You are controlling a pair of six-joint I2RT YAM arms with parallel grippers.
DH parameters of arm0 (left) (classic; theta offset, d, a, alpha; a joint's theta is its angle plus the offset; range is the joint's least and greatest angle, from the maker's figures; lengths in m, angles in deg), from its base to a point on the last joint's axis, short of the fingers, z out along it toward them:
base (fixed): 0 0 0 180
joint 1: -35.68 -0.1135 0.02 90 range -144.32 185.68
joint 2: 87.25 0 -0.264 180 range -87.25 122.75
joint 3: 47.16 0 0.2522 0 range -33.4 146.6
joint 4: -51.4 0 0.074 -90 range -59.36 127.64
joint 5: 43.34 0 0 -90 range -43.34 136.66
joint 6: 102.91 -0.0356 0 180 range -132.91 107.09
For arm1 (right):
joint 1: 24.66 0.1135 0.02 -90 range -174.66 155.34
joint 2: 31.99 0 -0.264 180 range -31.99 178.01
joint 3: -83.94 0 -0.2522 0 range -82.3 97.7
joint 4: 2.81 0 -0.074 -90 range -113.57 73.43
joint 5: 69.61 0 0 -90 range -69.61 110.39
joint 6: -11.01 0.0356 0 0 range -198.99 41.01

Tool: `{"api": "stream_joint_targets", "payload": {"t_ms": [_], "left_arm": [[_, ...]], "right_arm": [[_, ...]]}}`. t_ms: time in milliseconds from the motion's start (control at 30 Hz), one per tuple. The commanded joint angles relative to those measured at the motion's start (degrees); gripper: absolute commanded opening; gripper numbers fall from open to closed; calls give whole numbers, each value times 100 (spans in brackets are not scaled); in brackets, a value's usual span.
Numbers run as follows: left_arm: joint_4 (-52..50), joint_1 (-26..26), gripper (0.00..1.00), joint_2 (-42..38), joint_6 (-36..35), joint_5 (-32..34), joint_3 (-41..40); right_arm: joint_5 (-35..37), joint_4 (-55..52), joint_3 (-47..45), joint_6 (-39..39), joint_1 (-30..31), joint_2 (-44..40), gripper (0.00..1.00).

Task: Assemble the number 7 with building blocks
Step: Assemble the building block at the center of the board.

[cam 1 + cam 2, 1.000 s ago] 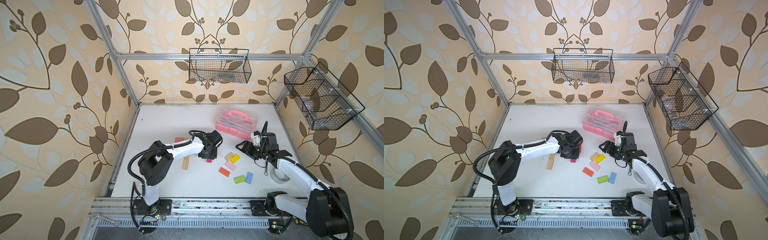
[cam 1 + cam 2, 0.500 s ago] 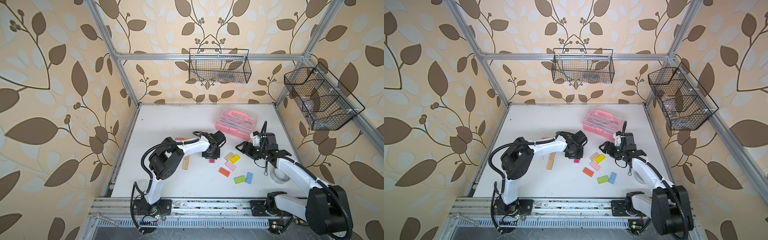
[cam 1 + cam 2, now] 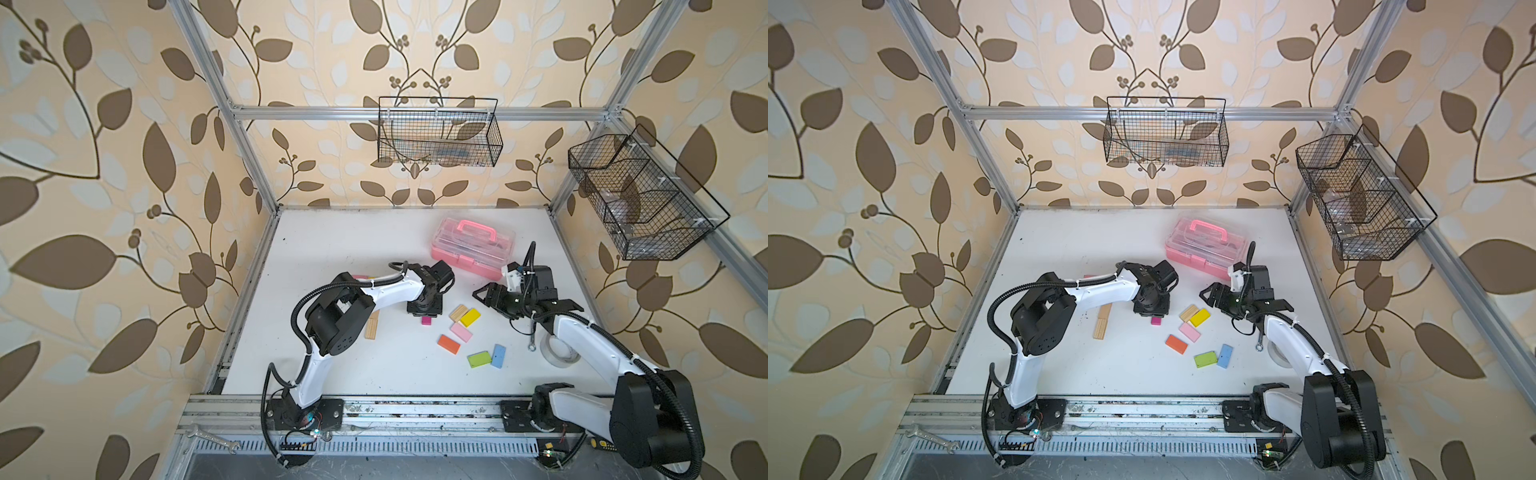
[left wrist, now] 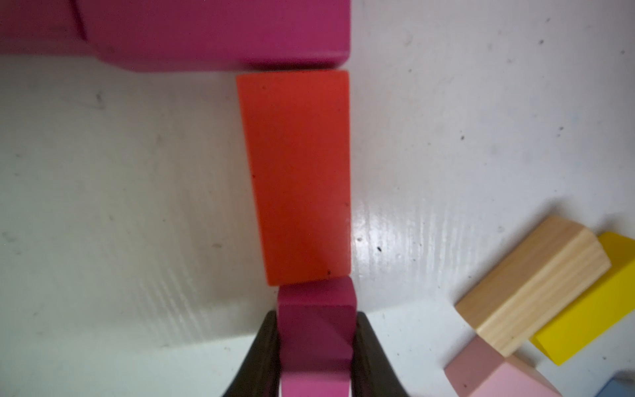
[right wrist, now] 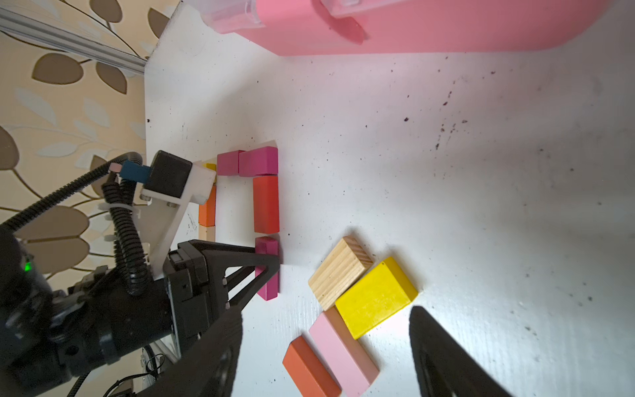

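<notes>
The left gripper (image 4: 315, 319) clamps a magenta block (image 5: 266, 244) whose end meets the foot of the red block (image 4: 299, 172). That extends the stem of a half-built number 7 (image 5: 265, 202) below its two-block magenta top bar (image 5: 247, 161), near the middle of the white table (image 3: 332, 249). At 3 o'clock from it in both top views, the right gripper (image 3: 482, 293) hangs with its jaws wide and empty. The trouble likely lies in the release. The gripped block looks narrower than the red one and may be standing on its long edge, so it could tip or skew as the jaws part. Any forward push would shove the red block and knock the bar askew. A wood block (image 3: 458, 312) and a yellow block (image 3: 470, 317) lie near, also at 3 o'clock, where an opening finger might clip them.
</notes>
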Motion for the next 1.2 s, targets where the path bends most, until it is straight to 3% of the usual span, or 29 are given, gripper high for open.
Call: {"api": "stream_joint_targets", "payload": {"t_ms": [0,333,567,1167], "left_arm": [[-229,-65,9,94,3,112,154],[-220,-101,11,72,24,131,121],[-213,-101,28,101,33,135,122],[-169,-101,53,54,20,135,105]], "right_arm": [[-77,-139,26,-119,-41,36,77],[-104,-114,9,-89,-47,39,77],[-87,-131,0,-77,-47,10,77],[-100,-157,-18,-59,-47,-84,78]]}}
